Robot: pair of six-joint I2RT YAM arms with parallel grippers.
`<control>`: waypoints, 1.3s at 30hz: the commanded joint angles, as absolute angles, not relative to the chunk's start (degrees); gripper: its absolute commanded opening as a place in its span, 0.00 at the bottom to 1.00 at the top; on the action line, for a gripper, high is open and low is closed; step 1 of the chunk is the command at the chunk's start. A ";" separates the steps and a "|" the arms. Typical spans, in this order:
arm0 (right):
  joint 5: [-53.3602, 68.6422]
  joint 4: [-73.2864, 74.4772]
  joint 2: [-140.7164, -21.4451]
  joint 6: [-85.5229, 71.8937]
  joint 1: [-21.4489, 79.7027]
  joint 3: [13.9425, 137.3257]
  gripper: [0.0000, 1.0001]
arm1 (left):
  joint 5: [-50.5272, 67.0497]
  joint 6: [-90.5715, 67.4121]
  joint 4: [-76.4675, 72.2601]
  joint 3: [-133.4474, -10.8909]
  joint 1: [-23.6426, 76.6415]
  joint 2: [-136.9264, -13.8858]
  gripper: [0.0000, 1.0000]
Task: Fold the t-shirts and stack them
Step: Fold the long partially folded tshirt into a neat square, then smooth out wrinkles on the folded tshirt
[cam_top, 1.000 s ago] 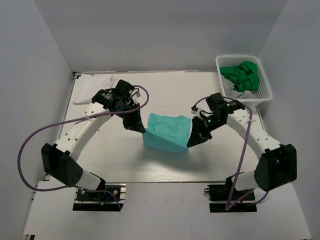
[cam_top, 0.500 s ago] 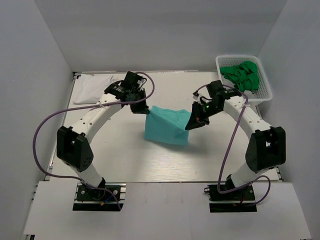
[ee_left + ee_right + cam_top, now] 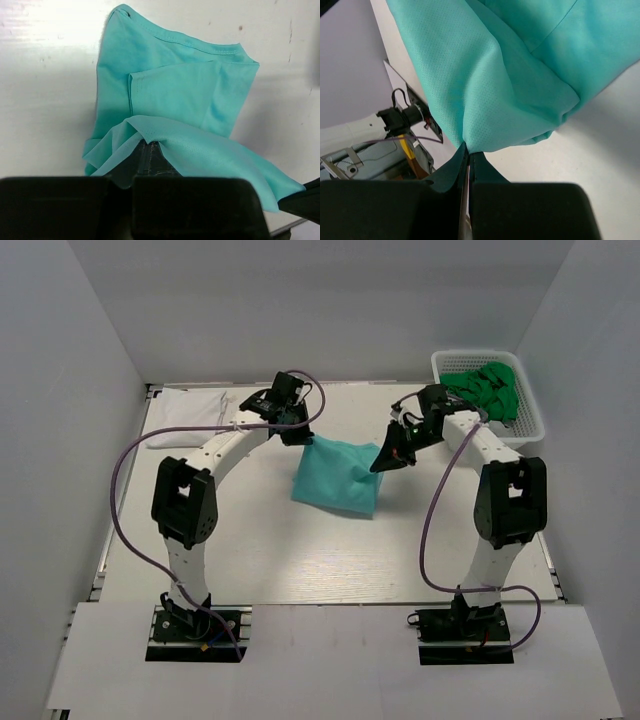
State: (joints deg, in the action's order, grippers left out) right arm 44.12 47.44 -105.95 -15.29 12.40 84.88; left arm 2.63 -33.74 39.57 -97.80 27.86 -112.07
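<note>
A light teal t-shirt [image 3: 338, 478] lies partly folded in the middle of the table, its near edge lifted. My left gripper [image 3: 303, 439] is shut on its near left corner; in the left wrist view the cloth [image 3: 175, 105] drapes over the closed fingers [image 3: 150, 155]. My right gripper [image 3: 384, 462] is shut on its near right corner; in the right wrist view the teal cloth [image 3: 510, 65] hangs from the pinched fingertips [image 3: 468, 150]. A white shirt [image 3: 190, 414] lies at the far left. Green shirts [image 3: 485, 390] sit in the basket.
A white mesh basket [image 3: 532, 410] stands at the far right corner, with green and pale cloth in it. Grey walls close in the table on three sides. Purple cables loop off both arms.
Both grippers have carried the teal shirt's held edge away from the arm bases toward the far side, folding it over; both arms are now stretched further out.
</note>
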 commanded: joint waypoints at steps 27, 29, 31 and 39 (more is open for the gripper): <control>25.66 33.67 -117.69 -20.04 12.56 103.63 0.90 | 12.47 -34.18 20.31 -110.74 26.37 -125.50 1.00; 26.45 31.39 -118.74 -21.87 13.70 102.23 0.90 | 14.05 -34.72 20.30 -110.74 26.37 -127.08 1.00; 28.56 29.28 -120.23 -22.76 14.41 101.52 0.90 | 14.76 -35.42 20.82 -110.74 26.37 -128.23 1.00; 27.95 11.97 -120.41 -26.02 16.87 86.32 0.90 | 18.28 -36.65 21.17 -105.91 26.37 -131.57 1.00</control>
State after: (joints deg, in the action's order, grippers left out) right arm 27.55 21.15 -120.18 -24.60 16.27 90.06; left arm 15.16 -35.99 20.64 -107.00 26.59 -131.52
